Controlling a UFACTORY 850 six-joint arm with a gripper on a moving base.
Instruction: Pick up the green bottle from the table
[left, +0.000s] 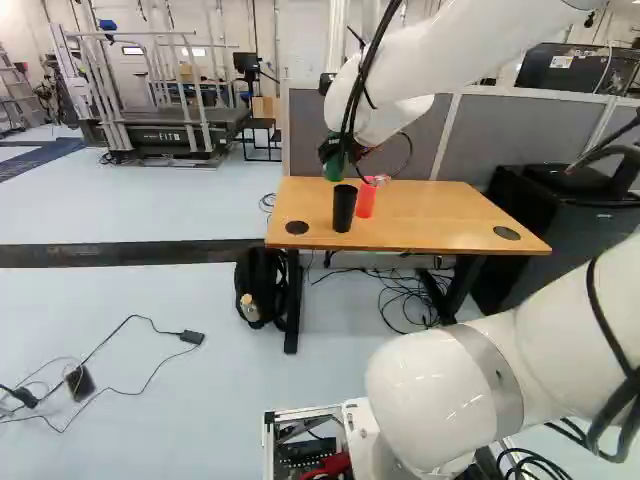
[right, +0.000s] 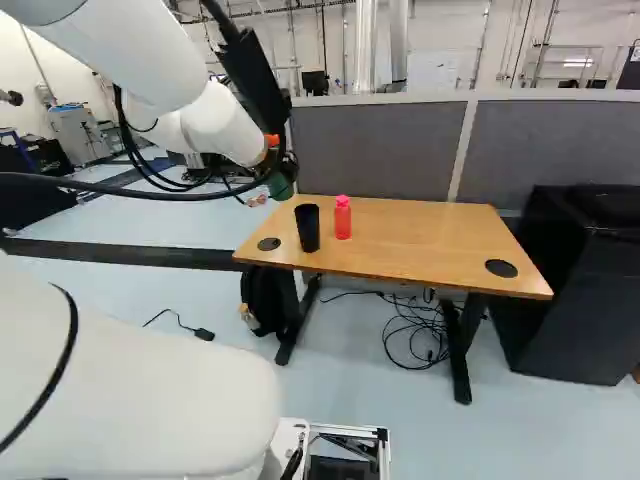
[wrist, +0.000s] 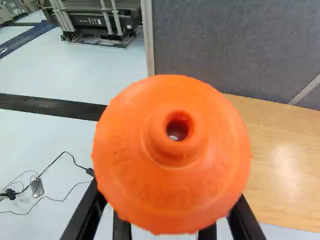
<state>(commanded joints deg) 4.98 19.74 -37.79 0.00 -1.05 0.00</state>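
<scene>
Green bottle (right: 281, 187) with a round orange cap (wrist: 172, 200) hangs gripped in black jaws. A tapered black cup (right: 308, 230) and pink bottle (right: 343, 221) stand on the wooden counter (right: 430, 235).

A ribbed orange bottle cap (wrist: 172, 195) with a round hole in its raised spout sits at the hand (left: 334, 151), hiding the fingertips. Beyond it are a wooden worktop (wrist: 282, 150) and a grey partition (wrist: 225, 45). A treadmill (wrist: 100, 20), a black floor strip (wrist: 50, 106) and thin cables (wrist: 65, 152) lie across the pale floor (wrist: 45, 135).
</scene>
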